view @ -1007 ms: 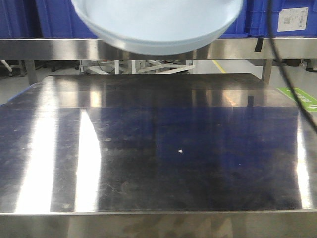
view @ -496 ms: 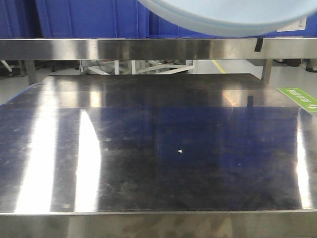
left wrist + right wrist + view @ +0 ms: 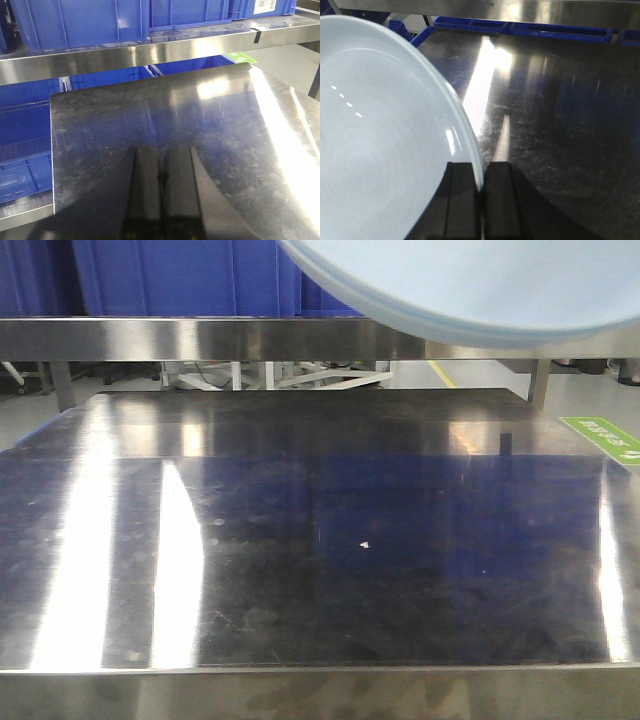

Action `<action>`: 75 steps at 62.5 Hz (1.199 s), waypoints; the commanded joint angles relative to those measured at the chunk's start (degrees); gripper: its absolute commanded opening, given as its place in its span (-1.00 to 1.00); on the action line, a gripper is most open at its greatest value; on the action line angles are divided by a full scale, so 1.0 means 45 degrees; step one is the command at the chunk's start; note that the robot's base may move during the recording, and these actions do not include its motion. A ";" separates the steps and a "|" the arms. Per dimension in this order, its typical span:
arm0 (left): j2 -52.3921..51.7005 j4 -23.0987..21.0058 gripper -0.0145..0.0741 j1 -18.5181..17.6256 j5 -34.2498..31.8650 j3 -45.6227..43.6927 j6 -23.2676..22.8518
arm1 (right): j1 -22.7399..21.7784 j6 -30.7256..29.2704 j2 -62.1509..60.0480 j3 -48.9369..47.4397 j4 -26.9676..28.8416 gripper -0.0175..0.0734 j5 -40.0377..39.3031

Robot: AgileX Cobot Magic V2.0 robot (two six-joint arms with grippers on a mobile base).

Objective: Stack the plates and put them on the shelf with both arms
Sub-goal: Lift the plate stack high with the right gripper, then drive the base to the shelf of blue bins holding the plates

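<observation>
- carriage of a plate (image 3: 380,150) is the step in hand, as far as can be judged: the right hand (image 3: 481,172) holds it in the air, apart from the desk (image 3: 560,125) that lies below and ahead of that hand.
- the right hand's two fingers are pinched on the plate's upturned rim, which stands in the narrow slot between them. the hollow of the plate, with its faint rings, spreads out to the left of the hand.
- whether one plate or two nested plates hang there cannot be told. the wrist view shows a single upper face, and the front view shows only the underside, cut off by the top edge.
- in the front view the plate hangs high and looks tilted, and in the picture it overlaps the shelf (image 3: 125,55) and the blue crates (image 3: 75,20) standing on it.
- the left hand (image 3: 162,155) has its fingers pressed together with nothing between them. it touches nothing, the desk lies beneath and ahead of it, and the shelf is further ahead and higher.
- the next move probably calls for lifting the plate over the shelf's front rail, levelling it, and lowering it where the crates leave room, which these views do not show.
- a pinch on one rim may let the plate swing, so the left hand would likely have to spread and steady the far rim.
</observation>
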 commanded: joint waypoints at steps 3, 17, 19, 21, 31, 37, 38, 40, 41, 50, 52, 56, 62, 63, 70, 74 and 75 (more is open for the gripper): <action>0.0166 -0.0034 -0.48 -0.0068 -0.1131 -0.0364 -0.0110 | -0.0001 -0.0111 -0.0124 -0.0389 0.0205 -0.49 -0.1248; 0.0166 -0.0098 -0.48 -0.0068 -0.1131 -0.0364 -0.0110 | -0.0001 -0.0111 -0.0124 -0.0389 0.0205 -0.49 -0.1248; 0.0166 -0.0098 -0.48 -0.0068 -0.1131 -0.0364 -0.0110 | -0.0001 -0.0111 -0.0124 -0.0389 0.0205 -0.49 -0.1248; 0.0166 -0.0098 -0.48 -0.0068 -0.1131 -0.0364 -0.0110 | -0.0001 -0.0111 -0.0124 -0.0389 0.0205 -0.49 -0.1248; 0.0166 -0.0098 -0.48 -0.0068 -0.1131 -0.0364 -0.0110 | -0.0001 -0.0111 -0.0124 -0.0389 0.0205 -0.49 -0.1248; 0.0166 -0.0098 -0.48 -0.0068 -0.1131 -0.0364 -0.0110 | -0.0001 -0.0111 -0.0124 -0.0389 0.0205 -0.49 -0.1248; 0.0166 -0.0098 -0.48 -0.0068 -0.1131 -0.0364 -0.0110 | -0.0001 -0.0111 -0.0124 -0.0389 0.0205 -0.49 -0.1248; 0.0166 -0.0098 -0.48 -0.0068 -0.1131 -0.0364 -0.0110 | -0.0001 -0.0111 -0.0124 -0.0389 0.0205 -0.49 -0.1248; 0.0166 -0.0098 -0.48 -0.0068 -0.1131 -0.0364 -0.0110 | -0.0001 -0.0111 -0.0124 -0.0389 0.0205 -0.49 -0.1248; 0.0166 -0.0098 -0.48 -0.0068 -0.1131 -0.0364 -0.0110 | -0.0001 -0.0111 -0.0124 -0.0389 0.0205 -0.49 -0.1248; 0.0166 -0.0098 -0.48 -0.0068 -0.1131 -0.0364 -0.0110 | -0.0001 -0.0111 -0.0124 -0.0389 0.0205 -0.49 -0.1248; 0.0166 -0.0098 -0.48 -0.0068 -0.1131 -0.0364 -0.0110 | -0.0001 -0.0111 -0.0124 -0.0389 0.0205 -0.49 -0.1248; 0.0166 -0.0098 -0.48 -0.0068 -0.1131 -0.0364 -0.0110 | -0.0001 -0.0111 -0.0124 -0.0389 0.0205 -0.49 -0.1248; 0.0166 -0.0098 -0.48 -0.0068 -0.1131 -0.0364 -0.0110 | -0.0001 -0.0111 -0.0124 -0.0389 0.0205 -0.49 -0.1248; 0.0166 -0.0098 -0.48 -0.0068 -0.1131 -0.0364 -0.0110 | -0.0001 -0.0111 -0.0124 -0.0389 0.0205 -0.49 -0.1248; 0.0166 -0.0098 -0.48 -0.0068 -0.1131 -0.0364 -0.0110 | -0.0001 -0.0111 -0.0124 -0.0389 0.0205 -0.49 -0.1248; 0.0166 -0.0098 -0.48 -0.0068 -0.1131 -0.0364 -0.0110 | -0.0001 -0.0111 -0.0124 -0.0389 0.0205 -0.49 -0.1248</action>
